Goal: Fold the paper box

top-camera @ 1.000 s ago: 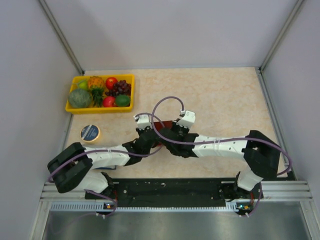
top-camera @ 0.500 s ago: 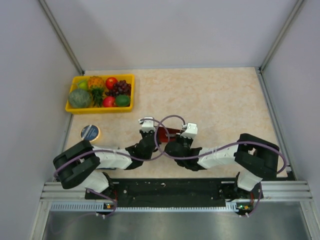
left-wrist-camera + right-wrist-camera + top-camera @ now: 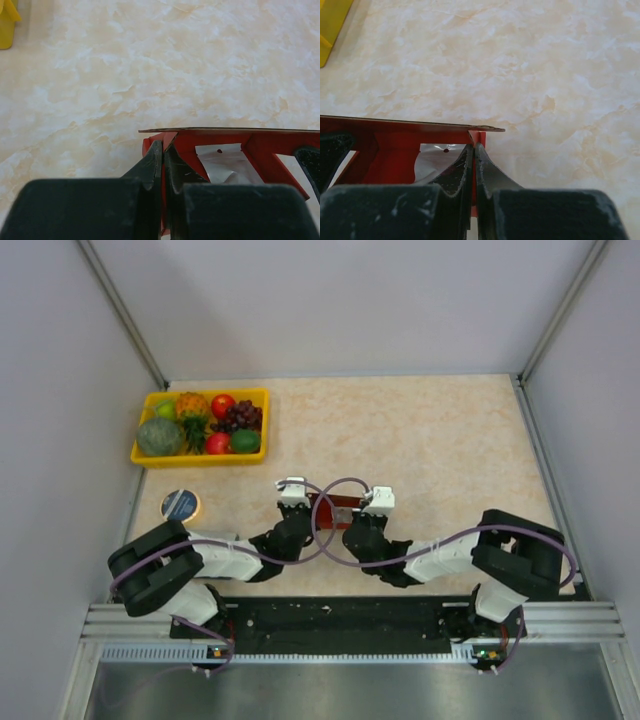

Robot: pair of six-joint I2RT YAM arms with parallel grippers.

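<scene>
L fingers [image 3: 152, 165], R fingers [image 3: 462, 167] pinch paper box [image 3: 260, 145] opp. ends, prob. flaps.

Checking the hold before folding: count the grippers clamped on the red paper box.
2. The left gripper pinches the paper box at its left end wall; the right gripper pinches its right end wall.
</scene>
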